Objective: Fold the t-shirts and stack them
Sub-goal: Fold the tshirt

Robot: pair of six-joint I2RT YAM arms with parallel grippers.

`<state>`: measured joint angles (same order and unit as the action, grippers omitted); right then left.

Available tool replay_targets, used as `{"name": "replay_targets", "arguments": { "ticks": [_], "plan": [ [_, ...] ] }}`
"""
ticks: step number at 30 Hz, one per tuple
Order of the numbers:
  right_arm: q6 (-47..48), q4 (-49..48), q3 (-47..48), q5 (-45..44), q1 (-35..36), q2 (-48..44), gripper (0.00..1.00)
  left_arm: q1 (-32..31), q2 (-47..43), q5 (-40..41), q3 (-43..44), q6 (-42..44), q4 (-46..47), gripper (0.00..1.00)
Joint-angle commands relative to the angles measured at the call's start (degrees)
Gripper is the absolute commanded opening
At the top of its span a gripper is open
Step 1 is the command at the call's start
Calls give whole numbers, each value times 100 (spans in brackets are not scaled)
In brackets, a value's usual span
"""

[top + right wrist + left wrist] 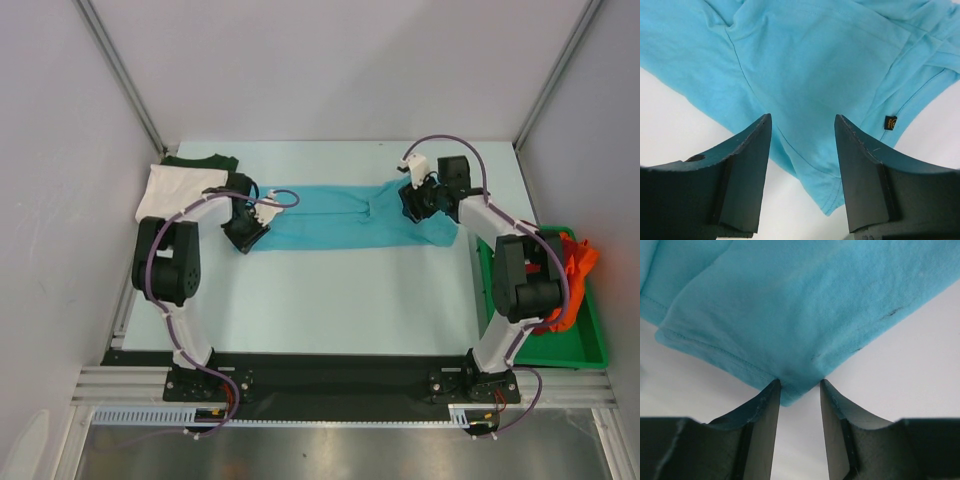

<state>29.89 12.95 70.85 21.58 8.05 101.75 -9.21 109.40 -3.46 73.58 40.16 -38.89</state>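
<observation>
Right now, the turquoise t-shirt (335, 215) is lying as a long folded band across the upper middle of the table (330, 310) in the overhead view, stretching left to right between the two arms. The left gripper (245, 230) is sitting at the band's left end. In its wrist view, its fingers (762, 415) are standing narrowly apart, with a hemmed corner of the turquoise cloth dipping between the tips and bare table showing in the gap below it. They are not pressing together on the cloth.

The right gripper (412, 205) is hanging over the band's right end, in the upper right of the table. In its own wrist view, its jaws are spread wide above the shirt, framing a seam and a stitched hem. A small dark label (890, 122) is showing at the cloth's edge, to the right of the fingers.

At the upper left corner of the table, a white t-shirt (168, 190) is resting partly over a dark green t-shirt (200, 160). At the right edge, an orange t-shirt (580, 258) is spilling over the rim of a green tray (590, 350), just beside the right arm.
</observation>
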Motion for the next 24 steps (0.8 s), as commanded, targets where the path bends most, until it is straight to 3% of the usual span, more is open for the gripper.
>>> {"name": "replay_targets", "arguments": {
  "ticks": [1,4,7,10,11,14,24],
  "plan": [
    [105,-82,-106,-58,-49,-349,59,42,90,74,165,430,-259,44],
    [131,-100,-229,-66,-67,-411,59,34,230,206,209,571,-311,44],
    [157,-152,-361,-136,-76,-490,59,34,266,320,78,651,-215,37],
    [114,-266,-493,-198,-111,-499,59,-19,161,329,-221,677,4,23],
    [27,-354,-502,-216,-172,-455,60,-45,134,468,-300,668,92,12],
    [-71,-460,-406,-242,-286,-271,60,-124,72,426,-441,598,-3,0],
    [-265,-680,956,-479,-436,1073,60,-449,-639,390,-889,344,-408,0]
  ]
}}
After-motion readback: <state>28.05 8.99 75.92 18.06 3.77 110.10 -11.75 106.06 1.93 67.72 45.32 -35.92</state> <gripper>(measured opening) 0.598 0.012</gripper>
